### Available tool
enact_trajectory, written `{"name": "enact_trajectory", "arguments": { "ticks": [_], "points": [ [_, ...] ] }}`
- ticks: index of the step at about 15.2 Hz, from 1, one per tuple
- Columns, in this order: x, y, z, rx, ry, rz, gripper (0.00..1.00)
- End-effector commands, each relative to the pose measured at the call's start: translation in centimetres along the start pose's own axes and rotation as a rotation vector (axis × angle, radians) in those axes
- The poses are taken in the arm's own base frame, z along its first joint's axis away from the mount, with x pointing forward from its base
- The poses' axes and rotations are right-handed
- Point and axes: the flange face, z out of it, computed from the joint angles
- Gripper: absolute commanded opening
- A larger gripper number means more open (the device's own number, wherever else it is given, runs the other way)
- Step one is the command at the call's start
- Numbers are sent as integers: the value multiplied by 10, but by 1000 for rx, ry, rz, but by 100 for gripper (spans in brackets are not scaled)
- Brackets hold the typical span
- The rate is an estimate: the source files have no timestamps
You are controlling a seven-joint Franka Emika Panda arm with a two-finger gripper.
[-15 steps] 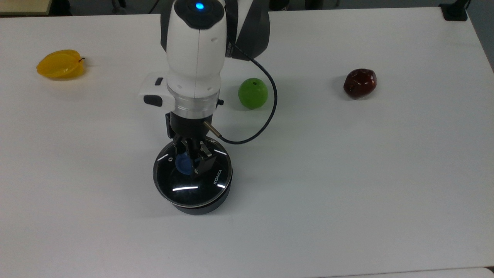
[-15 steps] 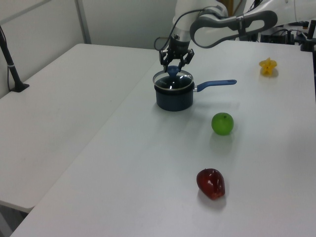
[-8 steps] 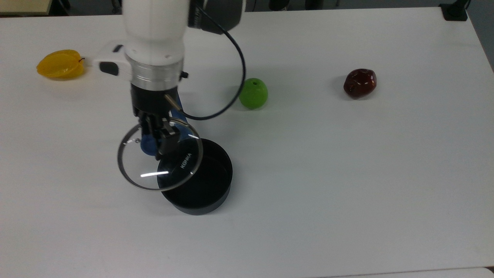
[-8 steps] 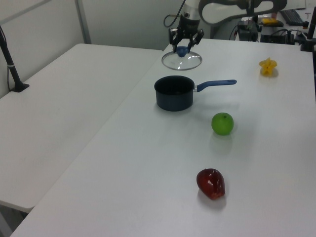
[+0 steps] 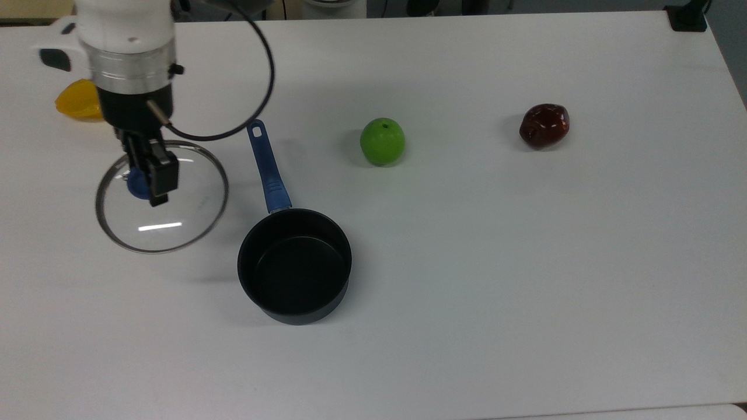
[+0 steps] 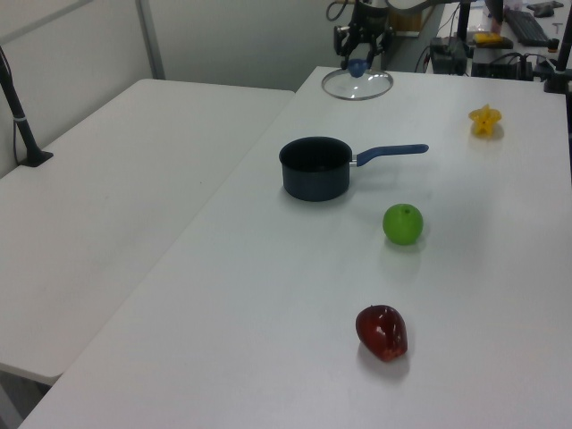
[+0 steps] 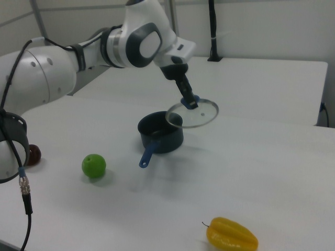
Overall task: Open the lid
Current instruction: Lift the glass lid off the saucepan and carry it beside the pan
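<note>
In the top view, the tool (image 5: pixel 147 178) is hanging down at the far left and is clenching the blue knob (image 5: pixel 138 184) of the lid (image 5: pixel 161 196). The lid is round, see-through glass with a thin shiny metal rim. It is hanging apart from the pot (image 5: pixel 295 265), to the top view's left of it. This view is looking straight into the pot, which is black, round and smooth inside. Its long blue handle (image 5: pixel 266 168) is pointing up and away from the pot. Behind the arm (image 5: pixel 125 46), a bit of a yellow fruit (image 5: pixel 77 100) is peeking out.

Further to the top view's right, a round green apple (image 5: pixel 382 141) is sitting on the white desk (image 5: pixel 525 262), and then a shiny dark red fruit (image 5: pixel 544 125) with a bumpy shape.

The left view is showing something the top view is not: the lid (image 6: pixel 357 84) is hanging in the air, up and away from the pot (image 6: pixel 314 168), with the tool (image 6: pixel 359 59) gripping its knob from above.

The right view is showing the yellow fruit (image 7: pixel 231 235) whole, long and ridged with a little stem. It is also showing the big white and grey arm (image 7: pixel 94 49) reaching over, and the lid (image 7: pixel 192 113) hanging tilted beside the pot (image 7: pixel 160 132).
</note>
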Motion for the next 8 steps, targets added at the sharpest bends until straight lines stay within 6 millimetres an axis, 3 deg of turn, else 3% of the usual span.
{"name": "enact_trajectory", "arguments": {
  "ticks": [1, 3, 8],
  "points": [
    [18, 40, 15, -4, 21, -27, 42],
    [25, 65, 44, -10, 28, -2, 42],
    [41, 105, 107, 13, 73, 54, 42]
  ]
}}
